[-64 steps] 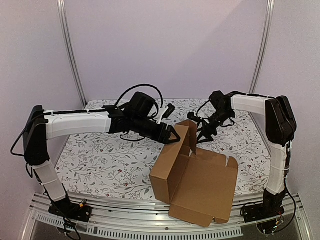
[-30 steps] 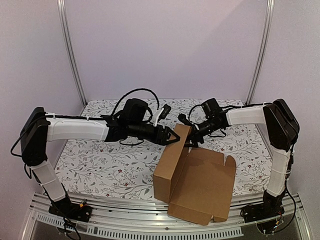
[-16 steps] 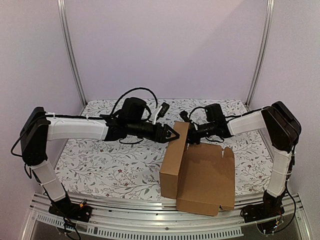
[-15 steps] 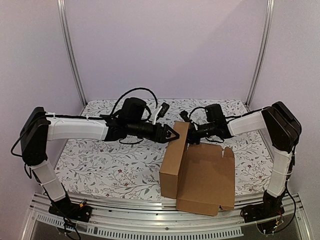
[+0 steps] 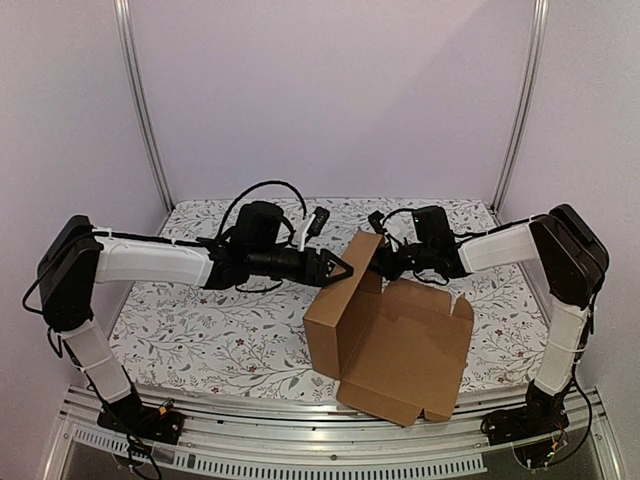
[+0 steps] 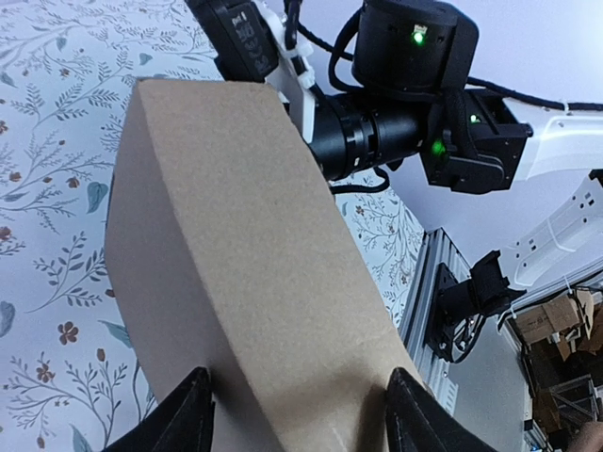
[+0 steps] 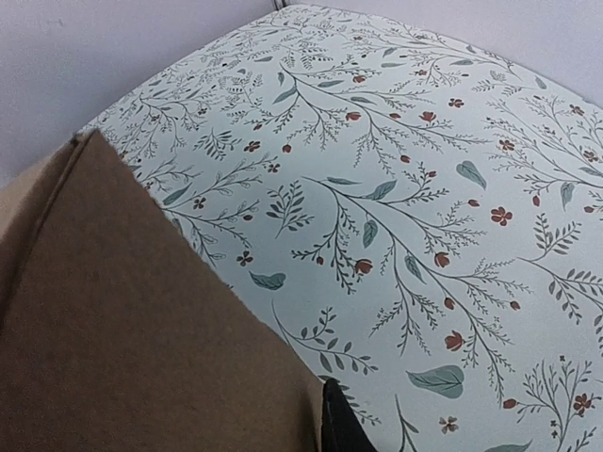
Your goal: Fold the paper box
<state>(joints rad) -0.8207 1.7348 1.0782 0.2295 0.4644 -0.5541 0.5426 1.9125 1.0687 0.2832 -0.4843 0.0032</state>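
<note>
- Paper box: centre to lower right of the overhead view, resting on the floral table, partly erected.
- Done: one long wall stands upright along the box's left edge.
- Left to do: the broad tabbed panel lies flat and open. By judgement, the other walls, the tucking and the closing are not yet done.
- Left gripper: jaws part open astride the upright wall, clamping nothing.
- Right gripper: at the wall's top corner, mid-frame. It is nearly closed.

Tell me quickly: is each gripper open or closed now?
Left gripper: open, astride the paper box wall.
Right gripper: nearly closed.
</note>
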